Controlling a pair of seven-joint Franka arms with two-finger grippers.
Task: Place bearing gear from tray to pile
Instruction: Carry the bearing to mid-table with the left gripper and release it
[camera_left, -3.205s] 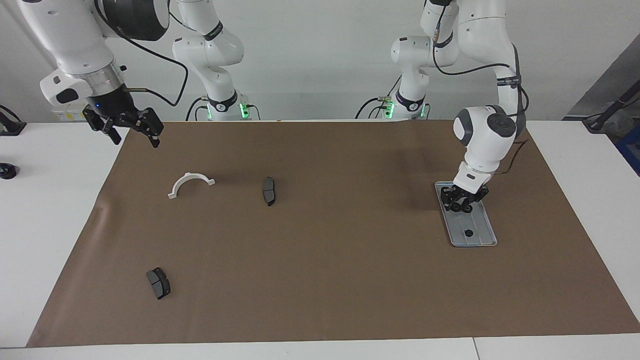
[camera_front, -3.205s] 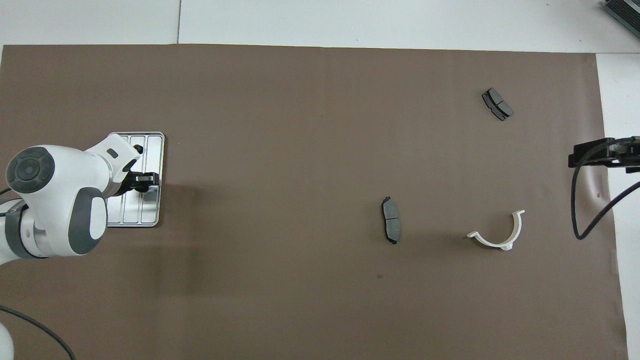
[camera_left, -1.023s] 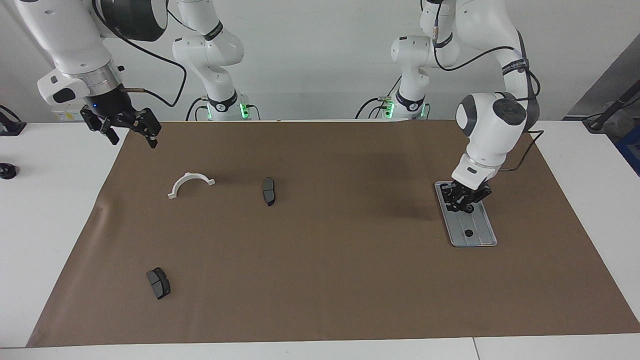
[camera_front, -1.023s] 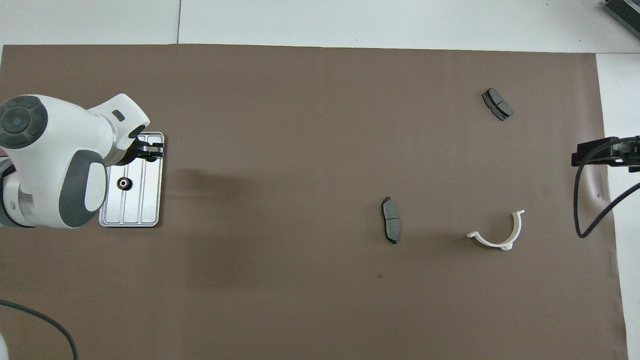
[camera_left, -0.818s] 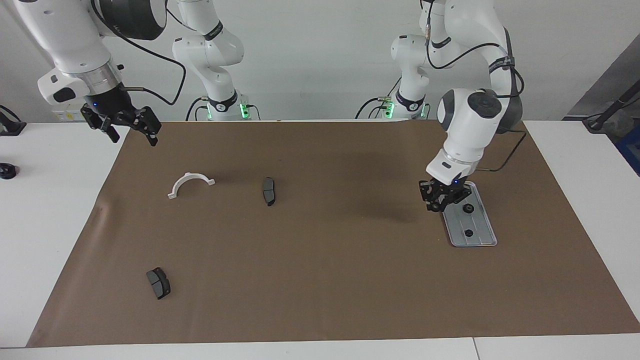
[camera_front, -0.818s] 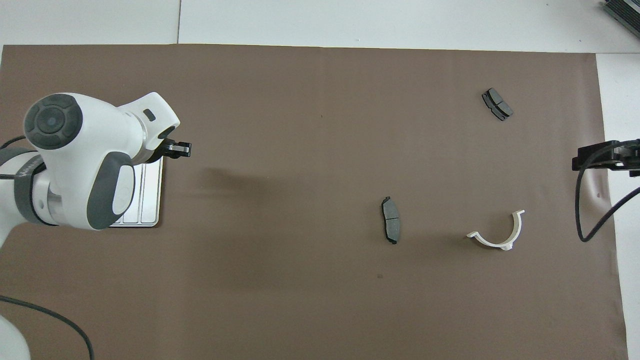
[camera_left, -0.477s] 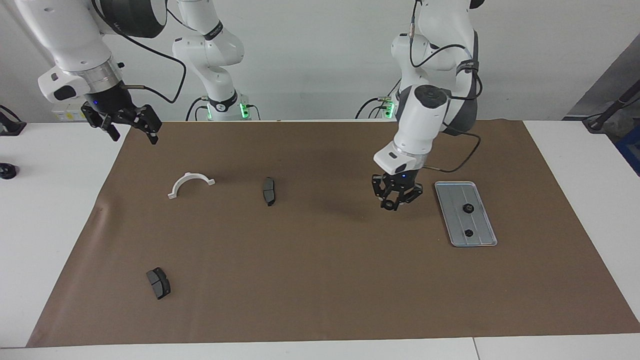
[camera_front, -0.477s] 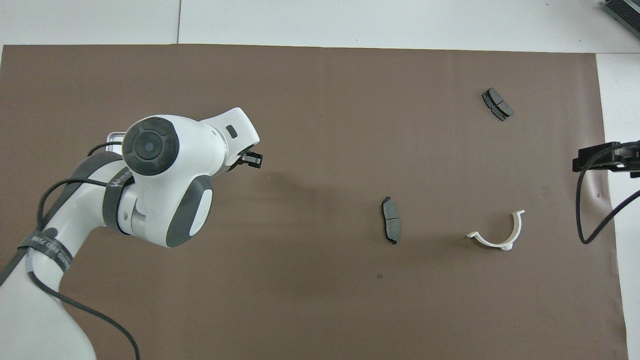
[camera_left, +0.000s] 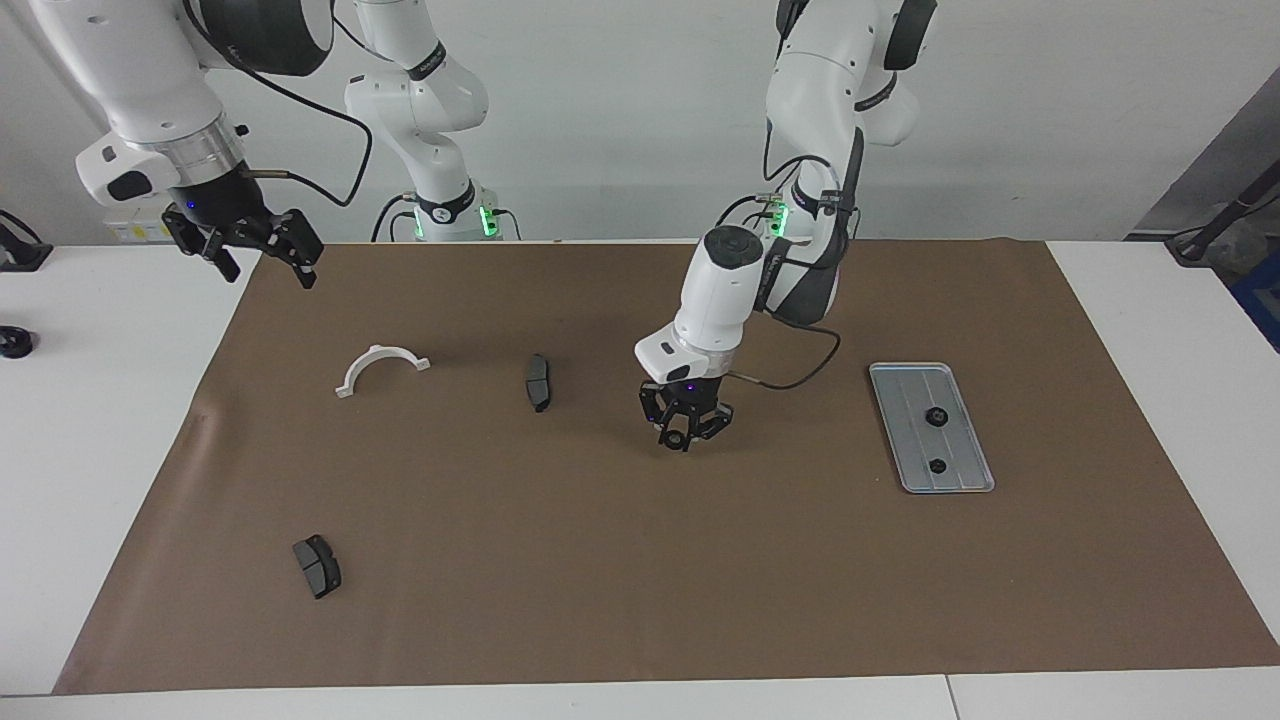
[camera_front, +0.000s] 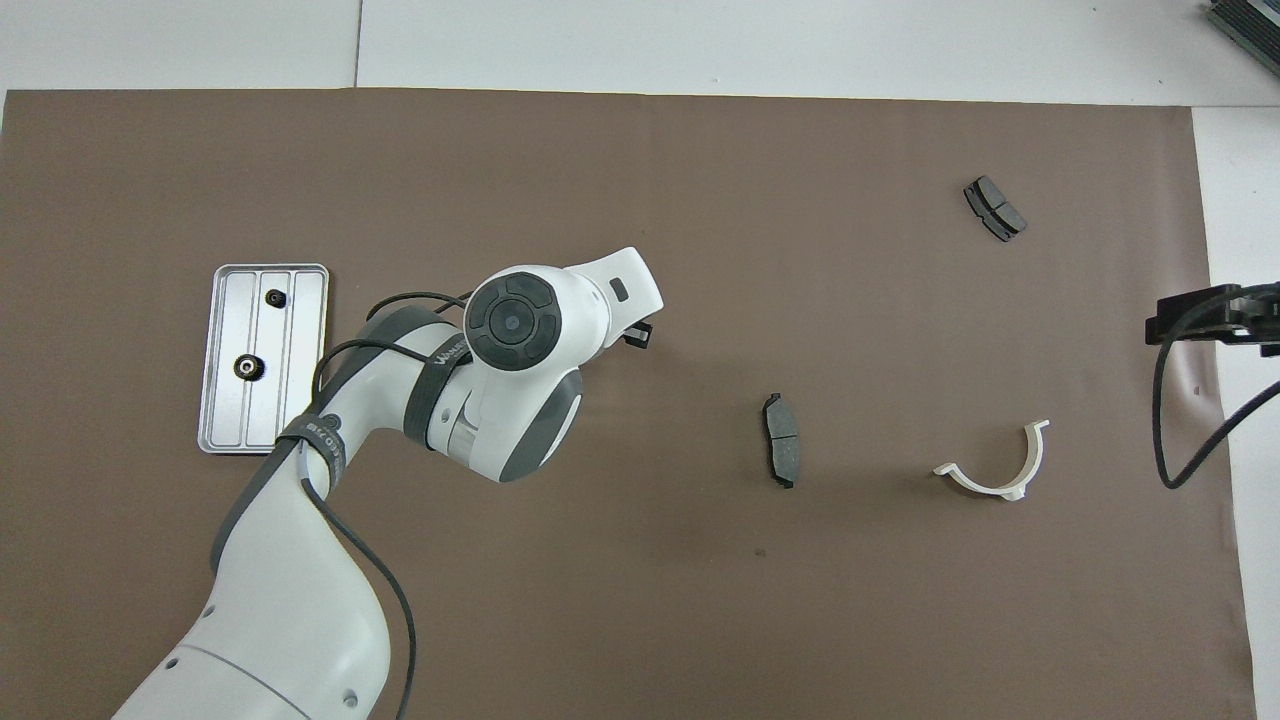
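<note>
1. Left tool (camera_left: 684, 436): pinched almost closed on what looks like a small dark bearing gear (camera_left: 679, 441), though hard to make out at the fingertips. Raised over the bare brown mat (camera_left: 640, 600), between the tray (camera_left: 960, 445) and the nearest brake pad (camera_left: 538, 382).
2. Tray: lying flat on the mat toward the left arm's end of the worktop (camera_left: 100, 450), well apart from the left tool. Carrying two remaining gears (camera_left: 937, 418), one nearer to the robots than the other.
3. Pile: a white bracket (camera_left: 382, 367), the nearest brake pad beside it, and a second brake pad (camera_left: 317, 565) farther from the robots. All three apart from each other, toward the right arm's end.
4. Right tool (camera_left: 255, 255): wide open and holding nothing, waiting in the air over the middle of the mat's edge at the right arm's end.
</note>
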